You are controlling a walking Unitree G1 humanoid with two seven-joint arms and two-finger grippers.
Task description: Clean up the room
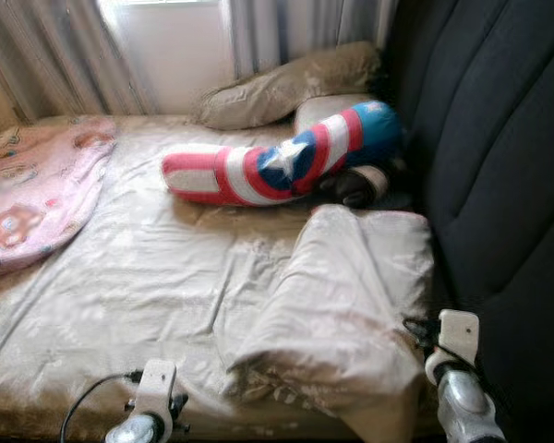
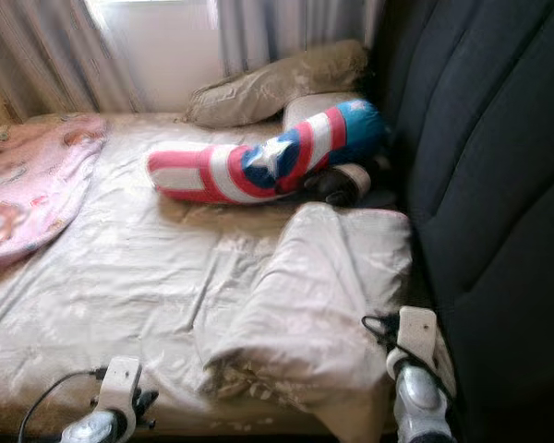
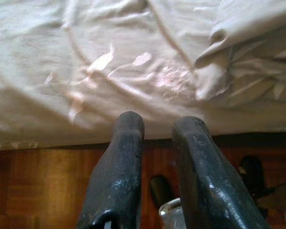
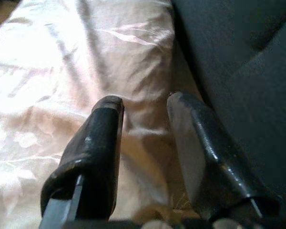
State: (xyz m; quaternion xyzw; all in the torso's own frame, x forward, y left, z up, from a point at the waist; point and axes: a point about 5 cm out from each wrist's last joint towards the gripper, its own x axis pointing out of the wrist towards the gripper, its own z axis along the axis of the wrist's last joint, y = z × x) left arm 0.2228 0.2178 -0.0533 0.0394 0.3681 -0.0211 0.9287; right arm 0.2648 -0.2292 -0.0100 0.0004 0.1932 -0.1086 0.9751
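Bedding is your job right now — the beige duvet (image 1: 332,305) lies bunched in a heap on the right side of the bed (image 1: 120,305), pressed up against the dark padded headboard (image 1: 499,157). Your right gripper (image 4: 145,119) sits just over that heap's edge, fingers parted with nothing between them; your left gripper (image 3: 157,138) hangs at the mattress edge above the wooden floor (image 3: 33,186), also parted and empty. Watch the right side: it's tight against the headboard, so a reach in there could, I'd judge, scrape the padding or pinch only a thin fold that slips free. The satin-looking cloth seems slick — a shallow bite may let it slide out. Drag the heap carelessly and you could catch the fitted sheet underneath and rumple it further. Farther up, the star-striped bolster (image 1: 277,161) lies across the bed, a tan pillow (image 1: 286,88) behind it, a pink blanket (image 1: 32,189) at the left. Something dark and rounded (image 1: 355,185) tucked under the bolster's end is too blurred to name. Dark shapes on the floor in the left wrist view are unclear, too.
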